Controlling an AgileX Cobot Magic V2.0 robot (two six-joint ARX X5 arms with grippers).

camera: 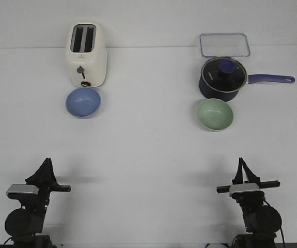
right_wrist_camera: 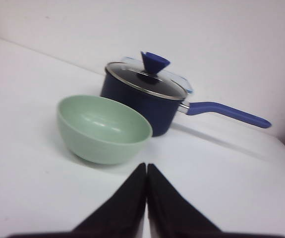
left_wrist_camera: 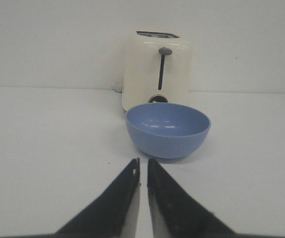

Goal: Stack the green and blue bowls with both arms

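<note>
Blue bowl (camera: pixel 83 102) sits by the toaster (camera: pixel 87 55); green bowl (camera: pixel 215 114) touches the pot (camera: pixel 222 78). My left fingers (camera: pixel 46 166) and right fingers (camera: pixel 240 167) are closed, holding nothing. I might bump the pot grabbing green.

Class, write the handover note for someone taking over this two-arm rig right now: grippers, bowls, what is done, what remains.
Left gripper: shut, holding nothing, short of the blue bowl.
Right gripper: shut, holding nothing, short of the green bowl.
Blue bowl stands in front of the toaster; green bowl stands in front of the saucepan.
Done: nothing, bowls are apart.
Left: grasp the bowls and stack one in the other.
</note>
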